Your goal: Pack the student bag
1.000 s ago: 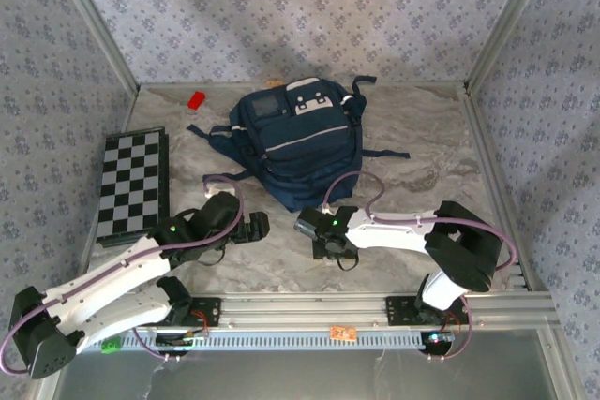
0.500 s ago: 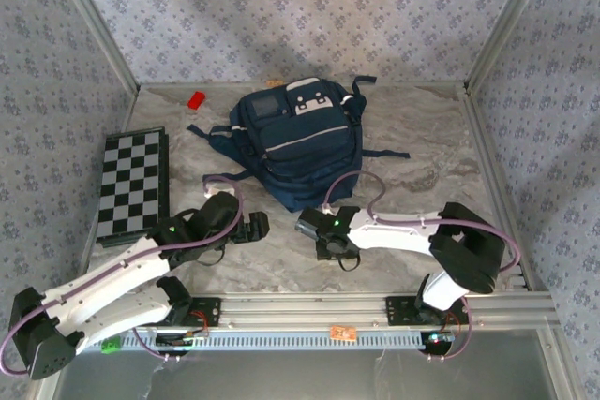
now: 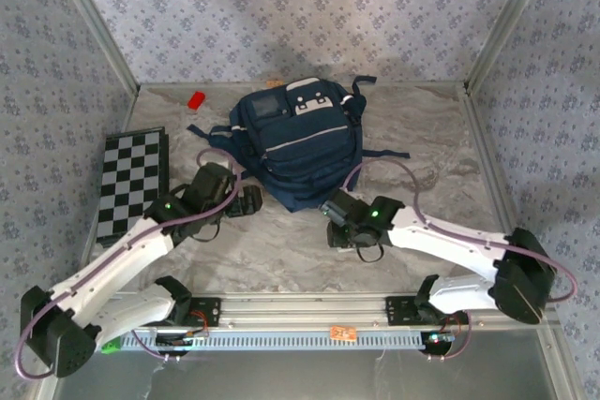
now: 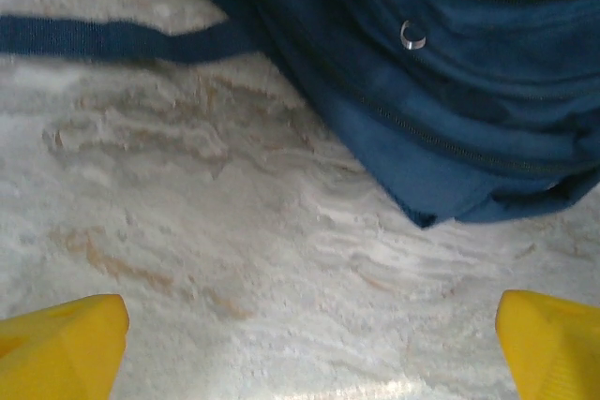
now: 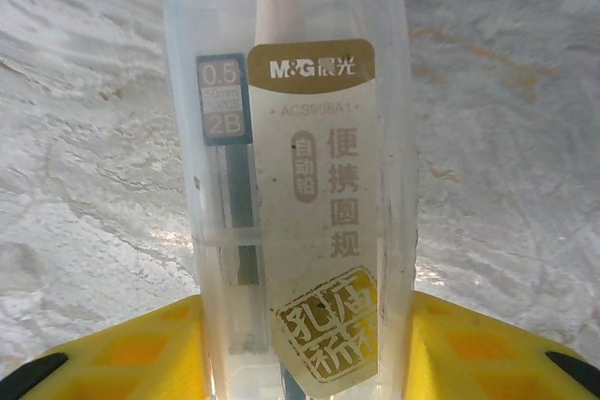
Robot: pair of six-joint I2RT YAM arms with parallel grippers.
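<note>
Marbled table (image 3: pixel 422 138) bears a navy, white-patched student bag (image 3: pixel 295 152).

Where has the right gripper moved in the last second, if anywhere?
Yes. The right gripper, holding a clear plastic case, shifted right, alongside the near right edge of the large navy blue fabric backpack.

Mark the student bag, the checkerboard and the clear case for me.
student bag (image 3: pixel 298 149): top external view, middle of its front panel.
checkerboard (image 3: pixel 132 185): top external view, centre of the board.
clear case (image 5: pixel 319 194): right wrist view, on its printed label.
</note>
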